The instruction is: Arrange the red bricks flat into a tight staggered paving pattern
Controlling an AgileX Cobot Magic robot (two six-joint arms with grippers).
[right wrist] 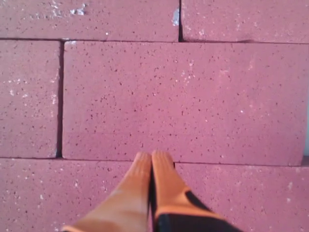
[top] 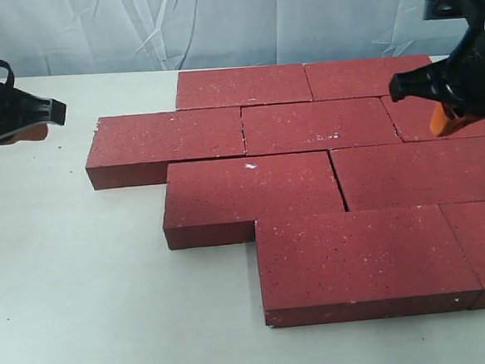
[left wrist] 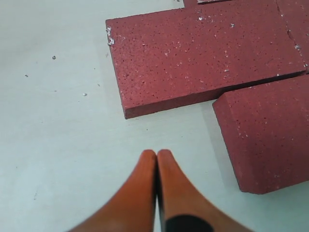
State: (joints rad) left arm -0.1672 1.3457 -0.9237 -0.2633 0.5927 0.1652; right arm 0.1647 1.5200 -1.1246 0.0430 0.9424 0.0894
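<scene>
Nine red bricks (top: 309, 177) lie flat in staggered rows from table (top: 67, 286) centre toward 3 o'clock. Left gripper (left wrist: 157, 157), at 9 o'clock, and right gripper (right wrist: 151, 157), hovering at 2 o'clock, are pinched together, empty. Closing leftover seams likely wants low, square nudges.

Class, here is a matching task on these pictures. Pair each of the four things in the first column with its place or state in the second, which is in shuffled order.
Column one:
1. left gripper
2. right gripper
3. red bricks
4. table

Column two:
A. lying flat in staggered rows
B. jaws shut, over the bricks
C. pale surface beneath the bricks
D. jaws shut, over the table beside the bricks

Pairs: 1-D, 2-B, 3-A, 4-C
</scene>
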